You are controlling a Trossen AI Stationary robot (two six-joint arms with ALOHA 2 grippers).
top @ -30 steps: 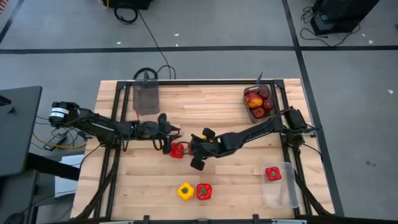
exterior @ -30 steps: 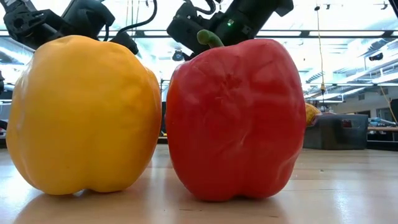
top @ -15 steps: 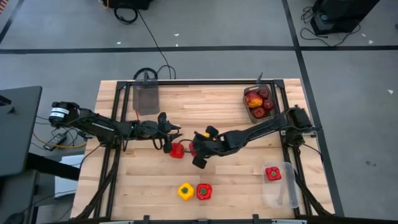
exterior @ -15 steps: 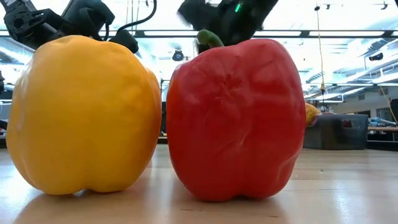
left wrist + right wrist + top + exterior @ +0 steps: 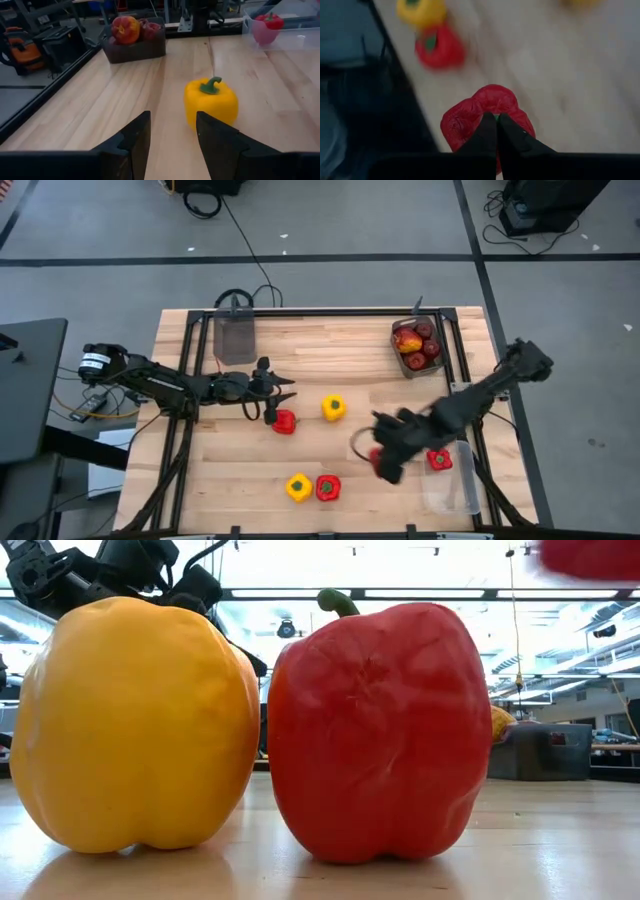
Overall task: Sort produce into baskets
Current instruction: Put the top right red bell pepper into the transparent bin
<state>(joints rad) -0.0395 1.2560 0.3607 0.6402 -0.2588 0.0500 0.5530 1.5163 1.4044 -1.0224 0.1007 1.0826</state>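
Aloft, red pepper (image 5: 487, 117) in right hand (image 5: 496, 131)

The high camera looked straight down on the whole worktop (image 5: 250, 470) and both arms from well above. The low camera sat at worktop height, facing level into the room, very near a yellow pepper (image 5: 135, 725) and a red pepper (image 5: 378, 735); the same pair showed in the high view at the front edge. The left wrist camera looked forward past its own fingers (image 5: 212, 132) at another yellow pepper (image 5: 211, 102). The right wrist camera looked down past its fingers (image 5: 495, 137) onto the front pair.
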